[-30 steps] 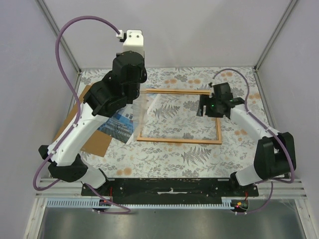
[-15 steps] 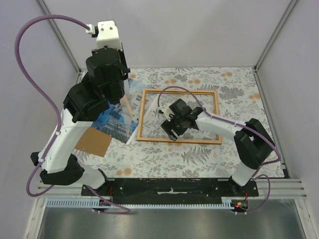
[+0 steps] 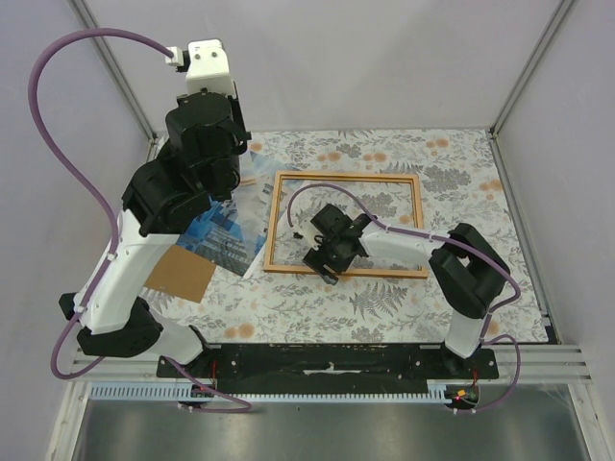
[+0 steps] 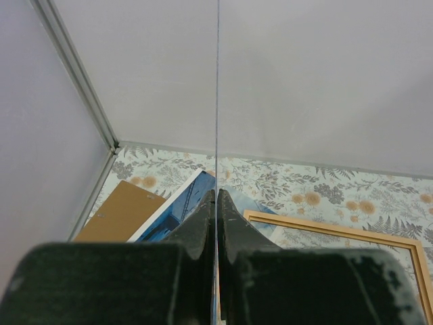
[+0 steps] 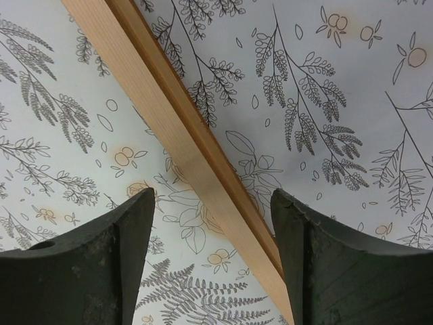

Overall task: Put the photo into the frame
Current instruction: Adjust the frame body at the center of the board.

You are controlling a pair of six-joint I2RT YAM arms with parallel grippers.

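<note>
The photo [image 3: 223, 238] lies picture-side up on the floral cloth left of the frame [image 3: 421, 226], partly under my left arm; the left wrist view also shows the photo [image 4: 179, 203] below the jaws. My left gripper [image 4: 217, 193] is raised high and shut on a thin clear pane [image 4: 217, 101], seen edge-on as a fine vertical line. My right gripper [image 3: 322, 254] hangs low over the frame's near rail. In the right wrist view this gripper [image 5: 213, 196] is open, and the wooden rail [image 5: 176, 135] runs diagonally between its fingers, untouched.
A plain brown backing board [image 3: 178, 276] lies at the left, partly under the photo. Grey enclosure walls and metal corner posts [image 3: 115, 72] bound the table on three sides. The right arm's purple cable [image 3: 332, 182] loops above the frame.
The left arm moved the already raised clear pane a little further up and left, then held still. The right arm swung from the frame's right side to its near rail, jaws staying open.
</note>
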